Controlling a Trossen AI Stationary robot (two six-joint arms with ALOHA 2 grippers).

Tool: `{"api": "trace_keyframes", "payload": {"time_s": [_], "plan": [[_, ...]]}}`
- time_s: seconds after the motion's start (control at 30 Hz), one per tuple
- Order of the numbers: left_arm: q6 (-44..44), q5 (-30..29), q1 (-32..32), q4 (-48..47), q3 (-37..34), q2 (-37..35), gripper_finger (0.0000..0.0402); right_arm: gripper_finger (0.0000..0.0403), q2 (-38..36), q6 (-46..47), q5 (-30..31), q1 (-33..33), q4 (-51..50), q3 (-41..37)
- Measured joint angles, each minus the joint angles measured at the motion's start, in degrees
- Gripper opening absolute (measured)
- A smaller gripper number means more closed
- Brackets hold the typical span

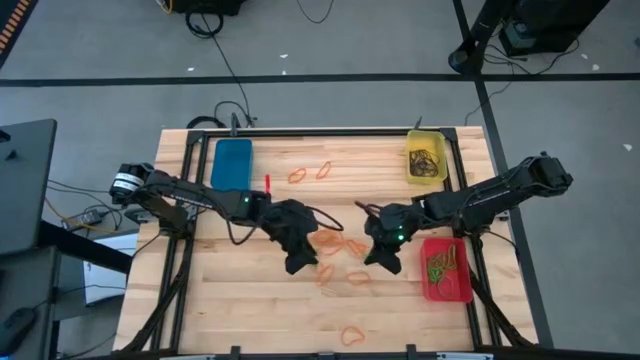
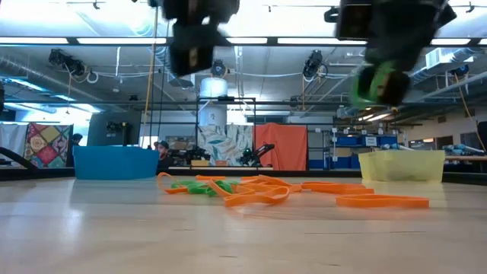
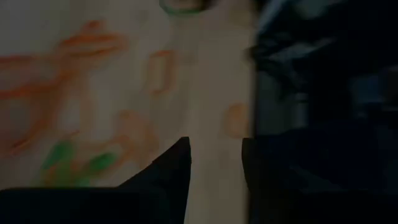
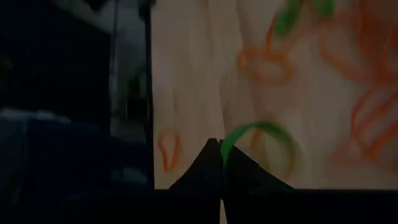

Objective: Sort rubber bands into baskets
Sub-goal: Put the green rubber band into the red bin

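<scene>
Right gripper pinches a green band mid-table, probably bound for the red basket by the right edge. Left gripper, fingers apart, hovers over orange bands.

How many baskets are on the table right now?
3: the blue basket at the far left of the table, the yellow basket at the far right, the red basket at the near right beside the right gripper.

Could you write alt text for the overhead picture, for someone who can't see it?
Two dark robot arms meet over orange rubber bands scattered mid-table, left gripper beside right gripper. A blue basket, yellow basket and red basket sit around them.
</scene>
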Motion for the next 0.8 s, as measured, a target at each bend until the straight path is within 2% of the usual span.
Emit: {"api": "trace_keyframes", "payload": {"time_s": [0.17, 0.33, 0.57, 0.73, 0.8], "plan": [[2.3, -5.9, -0.2, -7.4, 0.0, 0.0, 0.0148, 0.0003, -2.9, 1.1, -1.5, 3.4, -9.3, 0.0], [6.1, -10.3, -0.2, -7.4, 0.0, 0.0, 0.0147, 0.0003, -9.2, 6.2, -1.4, 7.8, -18.3, 0.0], [9.3, -20.4, -0.2, -7.1, 0.0, 1.1, 0.0147, 0.0003, -19.8, 17.5, -0.9, 16.4, -33.1, 0.0], [9.8, -21.6, -0.2, -7.3, 0.0, 3.4, 0.0147, 0.0013, -24.0, 23.7, 1.0, 20.8, -42.1, 0.0], [7.3, -21.3, -0.2, -7.6, 0.0, 4.4, 0.0147, 0.0022, -24.3, 26.2, 2.0, 21.6, -45.9, 0.0]]}}
